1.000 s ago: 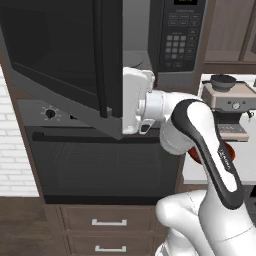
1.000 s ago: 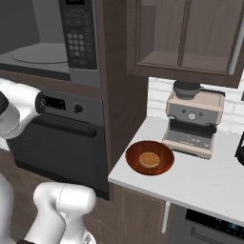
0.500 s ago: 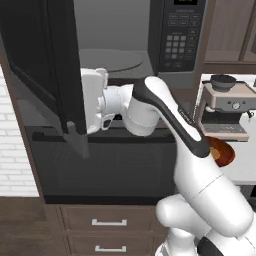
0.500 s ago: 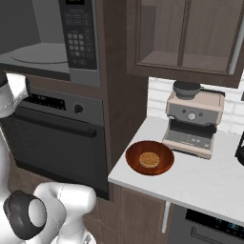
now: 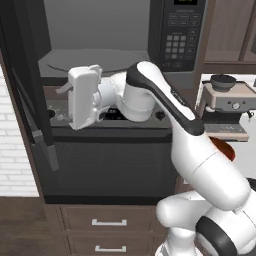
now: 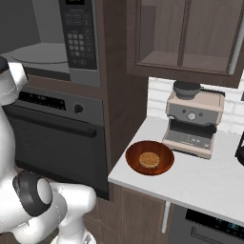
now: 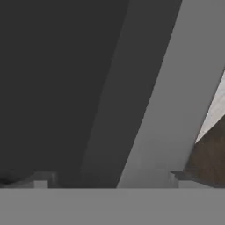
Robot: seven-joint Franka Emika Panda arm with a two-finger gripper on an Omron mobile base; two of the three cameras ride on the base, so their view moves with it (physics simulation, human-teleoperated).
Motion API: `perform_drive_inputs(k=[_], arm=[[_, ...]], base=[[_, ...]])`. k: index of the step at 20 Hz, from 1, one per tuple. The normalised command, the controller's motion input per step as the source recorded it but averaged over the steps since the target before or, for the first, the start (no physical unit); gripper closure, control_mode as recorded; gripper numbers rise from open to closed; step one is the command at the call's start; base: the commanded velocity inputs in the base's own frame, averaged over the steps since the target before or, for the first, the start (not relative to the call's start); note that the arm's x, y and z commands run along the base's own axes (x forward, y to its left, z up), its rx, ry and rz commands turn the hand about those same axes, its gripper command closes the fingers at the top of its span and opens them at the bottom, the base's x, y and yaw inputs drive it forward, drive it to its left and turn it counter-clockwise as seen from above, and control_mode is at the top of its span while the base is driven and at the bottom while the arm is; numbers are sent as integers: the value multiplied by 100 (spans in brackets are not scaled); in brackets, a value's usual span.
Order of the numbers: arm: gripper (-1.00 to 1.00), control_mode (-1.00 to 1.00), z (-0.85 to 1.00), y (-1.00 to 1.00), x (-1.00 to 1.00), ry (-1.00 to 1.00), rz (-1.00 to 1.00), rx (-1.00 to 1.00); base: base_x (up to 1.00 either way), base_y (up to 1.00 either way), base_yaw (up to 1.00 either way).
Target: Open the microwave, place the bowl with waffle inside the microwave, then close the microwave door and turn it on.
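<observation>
**Door swung wide, bowl waiting on the worktop**

With the microwave door (image 5: 30, 85) open at far left, the tool (image 5: 62, 95) beside it gapes wide, holding nothing. Rightward, the microwave (image 5: 100, 55) cavity is bare. The bowl (image 6: 149, 158) with the waffle (image 6: 148, 159) sits on the worktop (image 6: 200, 178). Swinging back, the arm may clip the door. Keypad writing is unreadable.

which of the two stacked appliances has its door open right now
The microwave, the upper one: its door is swung out to the left, baring the grey cavity and turntable. The oven below it is shut, its bar handle flat against the front.
</observation>
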Motion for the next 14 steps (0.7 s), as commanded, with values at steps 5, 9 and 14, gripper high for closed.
perform_drive_inputs(k=[5,9,14], arm=[[-100,-100,-33,-100,-13,-33,-4,29],[-100,-100,-4,-100,-89,-53,-4,2],[-100,-100,0,-100,-98,-59,-9,-8]], base=[[0,0,0],[0,0,0],[0,0,0]])
